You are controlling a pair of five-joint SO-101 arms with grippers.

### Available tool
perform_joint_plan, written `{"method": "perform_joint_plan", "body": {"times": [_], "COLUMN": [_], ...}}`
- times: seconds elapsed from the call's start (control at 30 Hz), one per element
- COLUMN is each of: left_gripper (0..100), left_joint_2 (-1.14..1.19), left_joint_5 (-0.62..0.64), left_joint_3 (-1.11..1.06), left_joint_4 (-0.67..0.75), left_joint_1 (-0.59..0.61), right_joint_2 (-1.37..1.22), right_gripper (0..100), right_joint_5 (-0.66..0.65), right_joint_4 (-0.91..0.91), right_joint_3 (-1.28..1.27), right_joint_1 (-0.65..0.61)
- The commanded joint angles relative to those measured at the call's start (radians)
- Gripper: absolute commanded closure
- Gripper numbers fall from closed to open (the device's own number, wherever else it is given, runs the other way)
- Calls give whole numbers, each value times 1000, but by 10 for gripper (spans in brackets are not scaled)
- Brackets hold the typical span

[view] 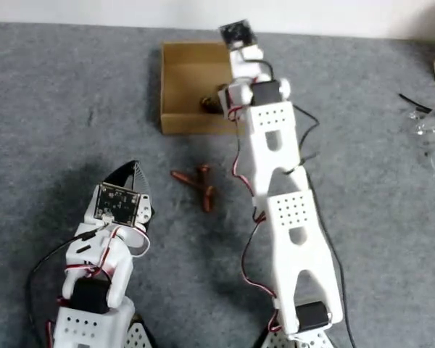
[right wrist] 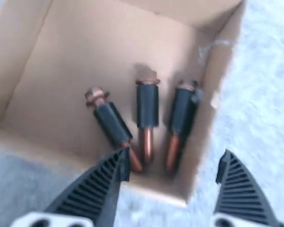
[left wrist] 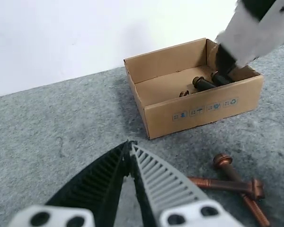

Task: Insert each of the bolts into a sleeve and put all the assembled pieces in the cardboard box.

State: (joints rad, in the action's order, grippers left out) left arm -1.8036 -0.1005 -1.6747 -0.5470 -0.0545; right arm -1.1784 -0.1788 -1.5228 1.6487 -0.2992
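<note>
The right arm's (view: 275, 145) jaws are spread wide apart and hold nothing. They hang over the near edge of the cardboard box (right wrist: 19, 56), close to one corner. Right under them, three put-together pieces lie on the box floor. Each one is a copper bolt pushed through a black sleeve. The left piece (right wrist: 111, 123) lies tilted. The middle piece (right wrist: 147, 106) and the right piece (right wrist: 182, 113) lie side by side, and the right one is up against the box wall. All three have their heads at the far end and their bare tips at the near wall. The left arm's (view: 101, 239) jaws are pressed together with nothing between them. They are above the grey fuzzy desk (view: 72, 109), well apart from the box (view: 163, 80), and they point toward it. From the left wrist view, the open box (left wrist: 199, 111) sits ahead with the right arm reaching down into it. Between the two arms, near the front of the box, two bare bolts (view: 203, 187) lie on the desk in a small bunch, touching and crossing each other (left wrist: 227, 182). A clear plastic thing (view: 431, 123) lies at the far right edge of the desk.
</note>
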Motion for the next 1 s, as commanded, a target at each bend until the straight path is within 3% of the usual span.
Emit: {"method": "perform_joint_plan", "body": {"times": [0.0, 0.23, 0.97], "left_gripper": [993, 993, 993], "left_joint_2": [-2, -2, -2], "left_joint_5": [-6, -6, 0], "left_joint_3": [-22, -22, -22], "left_joint_4": [20, 20, 43], "left_joint_1": [-12, -12, 27], "right_joint_2": [170, 314, 631], "right_gripper": [731, 731, 731], "right_joint_5": [9, 5, 8], "right_joint_4": [-105, -240, -245], "right_joint_3": [145, 145, 90], "right_joint_1": [12, 4, -153]}}
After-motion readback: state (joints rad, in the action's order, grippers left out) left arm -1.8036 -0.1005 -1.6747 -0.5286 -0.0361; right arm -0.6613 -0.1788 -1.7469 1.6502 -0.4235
